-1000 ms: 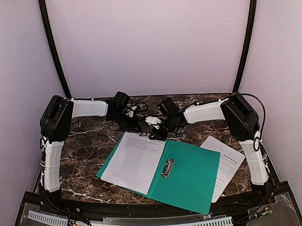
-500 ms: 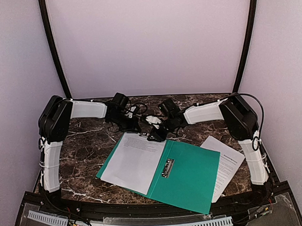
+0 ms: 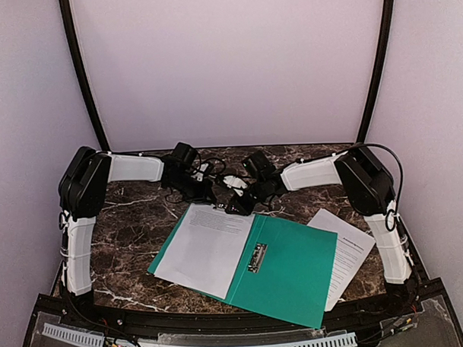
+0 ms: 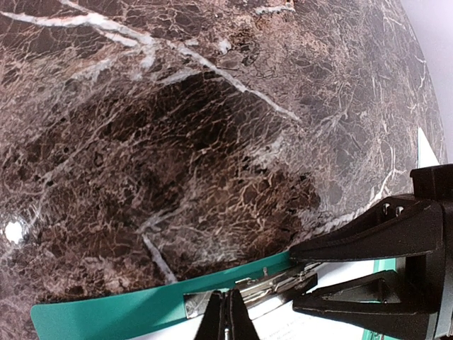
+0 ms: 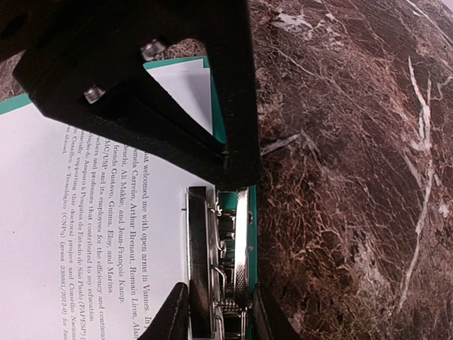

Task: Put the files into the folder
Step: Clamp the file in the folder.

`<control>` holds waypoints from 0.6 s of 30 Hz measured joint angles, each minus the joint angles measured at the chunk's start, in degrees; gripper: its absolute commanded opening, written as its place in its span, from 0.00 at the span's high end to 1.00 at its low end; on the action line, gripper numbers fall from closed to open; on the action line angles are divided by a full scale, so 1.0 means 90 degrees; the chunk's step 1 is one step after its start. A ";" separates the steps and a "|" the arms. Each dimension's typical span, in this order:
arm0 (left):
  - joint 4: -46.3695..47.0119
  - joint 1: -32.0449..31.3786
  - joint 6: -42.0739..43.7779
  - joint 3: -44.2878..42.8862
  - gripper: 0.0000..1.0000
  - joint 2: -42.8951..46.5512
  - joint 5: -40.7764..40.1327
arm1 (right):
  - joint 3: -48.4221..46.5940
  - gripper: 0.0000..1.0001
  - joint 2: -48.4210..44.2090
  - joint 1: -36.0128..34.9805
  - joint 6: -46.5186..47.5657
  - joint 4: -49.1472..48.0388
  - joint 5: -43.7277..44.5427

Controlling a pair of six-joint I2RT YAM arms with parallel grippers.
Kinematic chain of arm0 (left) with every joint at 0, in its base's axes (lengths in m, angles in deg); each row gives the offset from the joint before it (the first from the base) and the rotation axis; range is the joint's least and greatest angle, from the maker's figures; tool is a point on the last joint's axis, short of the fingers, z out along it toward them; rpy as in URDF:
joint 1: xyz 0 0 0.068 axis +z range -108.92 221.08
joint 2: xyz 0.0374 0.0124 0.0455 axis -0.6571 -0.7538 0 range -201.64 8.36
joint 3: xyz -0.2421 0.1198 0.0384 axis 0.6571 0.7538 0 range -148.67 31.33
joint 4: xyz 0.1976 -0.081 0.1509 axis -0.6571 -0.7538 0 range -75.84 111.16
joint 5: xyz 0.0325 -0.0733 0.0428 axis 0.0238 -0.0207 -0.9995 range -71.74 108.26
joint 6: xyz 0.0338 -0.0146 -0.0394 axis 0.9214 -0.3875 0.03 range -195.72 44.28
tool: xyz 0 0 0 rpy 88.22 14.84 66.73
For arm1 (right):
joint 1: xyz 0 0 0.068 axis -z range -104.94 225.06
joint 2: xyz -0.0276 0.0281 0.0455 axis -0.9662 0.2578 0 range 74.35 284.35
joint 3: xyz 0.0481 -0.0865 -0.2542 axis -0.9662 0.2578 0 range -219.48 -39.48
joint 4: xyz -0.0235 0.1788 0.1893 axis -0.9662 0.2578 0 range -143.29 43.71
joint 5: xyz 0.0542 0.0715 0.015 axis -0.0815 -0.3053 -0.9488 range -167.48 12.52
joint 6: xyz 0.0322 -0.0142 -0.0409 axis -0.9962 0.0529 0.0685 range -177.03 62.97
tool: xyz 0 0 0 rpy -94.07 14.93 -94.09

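The folder [image 3: 292, 270] lies open on the marble table [image 3: 134, 222], toward 6 o'clock. One sheet [image 3: 207, 247] rests on its 9 o'clock half. The other sheet [image 3: 348, 249] lies at its 3 o'clock side, an edge hidden under the cover. Both claws meet at the folder's 12 o'clock edge, over a metal clip [image 5: 219, 269] there. The left claw [image 4: 226, 317] has its fingers pressed together, tips at the clip; whether they pinch any of it I cannot tell. The right claw [image 5: 218, 319] has its fingers apart, one either side of the clip, and contact with it cannot be made out
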 measured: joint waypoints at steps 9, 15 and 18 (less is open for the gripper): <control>0.0002 0.0002 0.0000 0.0029 0.99 0.0022 -0.0002 | -0.0002 0.88 0.0012 0.0000 -0.0022 -0.0056 0.0017; 0.0007 0.0000 0.0000 0.0041 0.99 0.0032 0.0000 | -0.0049 0.92 0.0024 0.0000 0.0187 0.0012 0.0032; 0.0044 0.0002 -0.0007 0.0085 0.99 0.0046 0.0015 | -0.0146 0.94 0.0061 0.0000 0.0386 0.0138 0.0029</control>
